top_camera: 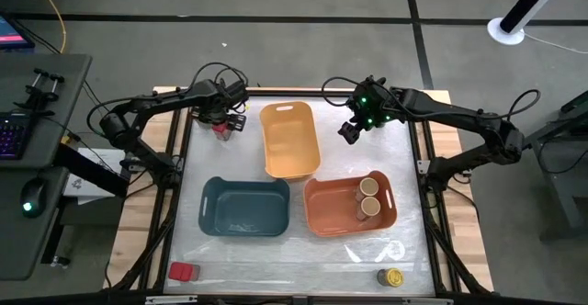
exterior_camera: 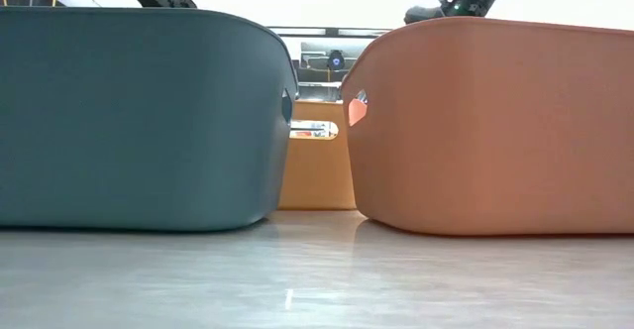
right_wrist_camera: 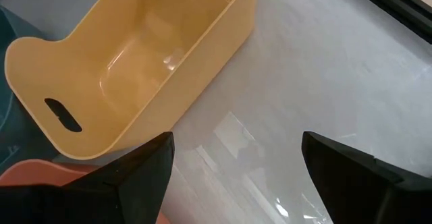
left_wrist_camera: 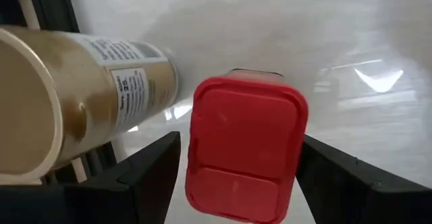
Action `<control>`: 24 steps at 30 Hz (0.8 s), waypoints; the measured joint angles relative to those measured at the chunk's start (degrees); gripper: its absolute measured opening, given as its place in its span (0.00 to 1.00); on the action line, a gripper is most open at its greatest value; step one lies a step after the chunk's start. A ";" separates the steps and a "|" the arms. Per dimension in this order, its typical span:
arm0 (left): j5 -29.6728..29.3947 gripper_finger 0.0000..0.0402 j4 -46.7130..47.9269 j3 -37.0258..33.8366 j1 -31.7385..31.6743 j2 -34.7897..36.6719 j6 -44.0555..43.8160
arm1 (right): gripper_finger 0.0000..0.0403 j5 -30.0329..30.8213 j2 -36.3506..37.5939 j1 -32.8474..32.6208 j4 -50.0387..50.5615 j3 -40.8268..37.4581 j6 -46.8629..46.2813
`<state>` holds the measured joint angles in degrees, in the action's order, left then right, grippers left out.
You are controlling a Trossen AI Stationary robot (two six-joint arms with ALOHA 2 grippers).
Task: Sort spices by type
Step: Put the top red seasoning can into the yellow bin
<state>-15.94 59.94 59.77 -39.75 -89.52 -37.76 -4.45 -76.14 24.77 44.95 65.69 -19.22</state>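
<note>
We see the left gripper (top_camera: 223, 121) at the far left corner of the table, with its jaws open around a red tin (left_wrist_camera: 244, 150). In the left wrist view the tin stands between the two fingers (left_wrist_camera: 145, 177), its red lid facing the camera, and a small gap shows on each side, so the jaws are not pressing it. Just outside one jaw stands a tan jar (left_wrist_camera: 74, 96), close to the tin but not between the fingers. The right gripper (top_camera: 352, 130) hangs over bare table just beside the yellow bin (top_camera: 289, 140), and its jaws are open with nothing between them; in the right wrist view the yellow bin (right_wrist_camera: 135, 62) lies ahead of the jaws and to one side. Well apart from both grippers, two more tan jars (top_camera: 367, 197) stand inside the orange bin (top_camera: 323, 215), touching each other. The teal bin (top_camera: 244, 206) sits next to the orange one. At the near edge a second red tin (top_camera: 184, 271) lies toward the left corner, and a yellow jar (top_camera: 391, 276) stands toward the right corner, both far from any jaws.
</note>
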 joint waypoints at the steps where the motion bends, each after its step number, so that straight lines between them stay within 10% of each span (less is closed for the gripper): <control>1: -0.02 0.66 -0.22 0.00 0.00 0.00 0.01 | 0.79 0.00 0.00 0.00 0.00 0.00 0.05; 24: 4.48 0.51 -3.65 0.09 1.34 0.11 -0.64 | 0.79 0.02 -0.02 0.00 0.00 0.00 0.42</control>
<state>-11.47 56.29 59.86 -38.41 -89.41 -38.40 -4.43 -76.16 24.77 44.95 65.69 -18.81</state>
